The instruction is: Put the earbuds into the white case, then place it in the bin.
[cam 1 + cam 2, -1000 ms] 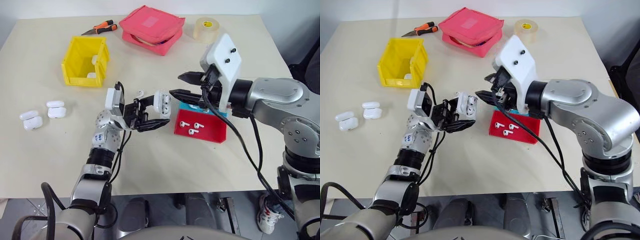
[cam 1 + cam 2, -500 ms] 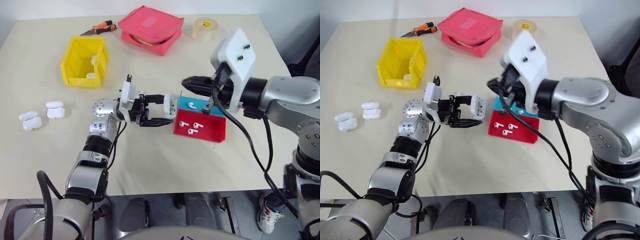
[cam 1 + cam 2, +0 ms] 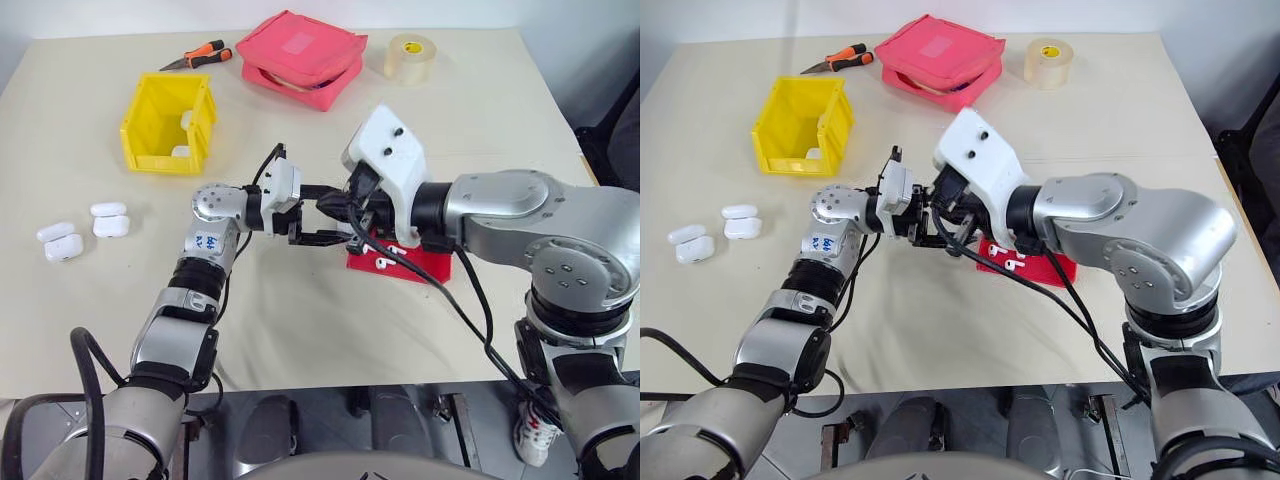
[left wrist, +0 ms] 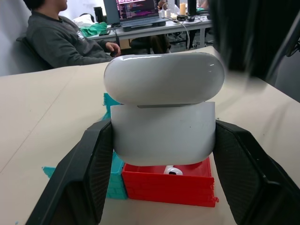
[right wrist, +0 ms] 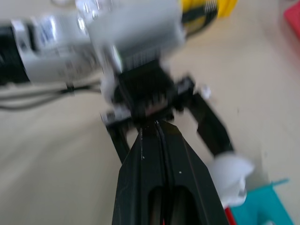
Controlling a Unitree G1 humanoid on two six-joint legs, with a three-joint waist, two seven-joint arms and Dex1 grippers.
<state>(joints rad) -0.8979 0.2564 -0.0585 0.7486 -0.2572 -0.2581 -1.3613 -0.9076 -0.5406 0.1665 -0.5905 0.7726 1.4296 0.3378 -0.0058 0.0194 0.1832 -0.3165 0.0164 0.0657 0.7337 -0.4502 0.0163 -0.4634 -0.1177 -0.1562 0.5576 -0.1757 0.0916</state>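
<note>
Worktop: beige worktop (image 3: 300, 330), seen from above by the head views.
Background: the left wrist view looks level across the surface to a seated person (image 4: 61, 40) at a desk with a laptop (image 4: 136, 11).
Left claw (image 3: 335, 215): pointing sideways toward the right arm, its two black fingers (image 4: 89, 173) clamped on the sides of the white case.
White case (image 4: 164, 126): held above the worktop, lid hinged open over the body; the left wrist view shows it close, while in the head views the right arm covers most of it.
Right claw (image 5: 157, 140): fingers pressed together, tips at the left claw's frame beside the held case; whether an earbud sits between them cannot be told.
Red tray (image 3: 420, 265): just beyond the two claws, with a teal tray (image 4: 112, 173) touching it.
Earbuds (image 3: 1008, 264): white pieces lying in the red tray; one shows below the case in the left wrist view.
Bin (image 3: 170, 120): yellow, well apart at the far left, with white cases inside.
Spare cases (image 3: 80, 230): two, at the left edge.
Other: red pouch (image 3: 300, 55), tape roll (image 3: 412, 57), orange-handled tool (image 3: 200, 53) at the far edge.
</note>
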